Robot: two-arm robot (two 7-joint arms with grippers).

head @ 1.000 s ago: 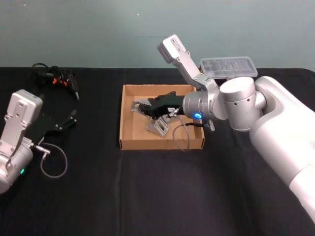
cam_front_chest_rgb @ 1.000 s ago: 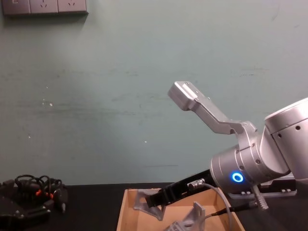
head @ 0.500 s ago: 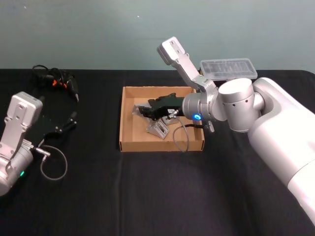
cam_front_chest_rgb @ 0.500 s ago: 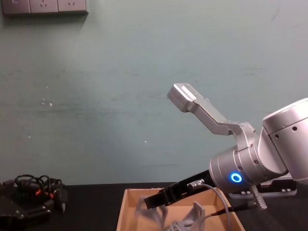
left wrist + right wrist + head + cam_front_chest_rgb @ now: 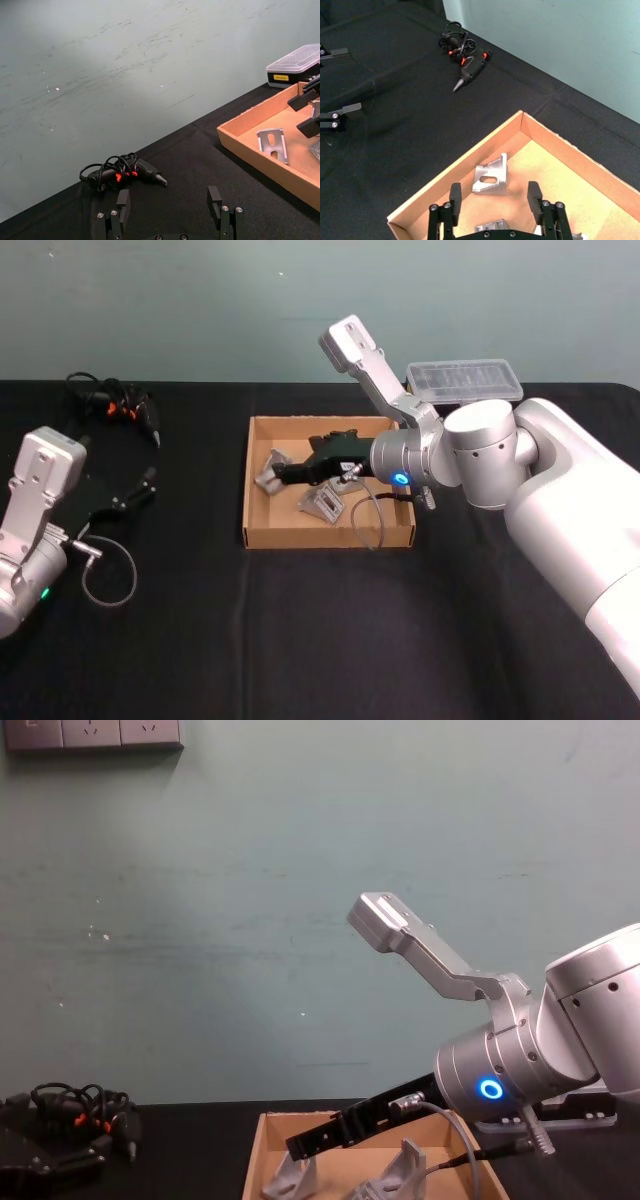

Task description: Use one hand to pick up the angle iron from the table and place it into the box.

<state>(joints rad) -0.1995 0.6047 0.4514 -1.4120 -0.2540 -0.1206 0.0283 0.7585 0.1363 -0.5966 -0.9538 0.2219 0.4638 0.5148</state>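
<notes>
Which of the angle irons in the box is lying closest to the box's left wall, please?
The angle iron just ahead of the open right gripper; the other two angle irons lie nearer the middle of the box.

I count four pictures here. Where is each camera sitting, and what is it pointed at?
Head view: high on the robot, looking down at the table, the box and both arms.
Chest view: lower, looking across at the wall; the right arm reaches over the box.
Left wrist view: on the parked left arm, facing the wall; the open left pincer shows.
Right wrist view: above the box, looking down; the open right pincer hovers over an angle iron.
Shared: every view shows the box.
</notes>
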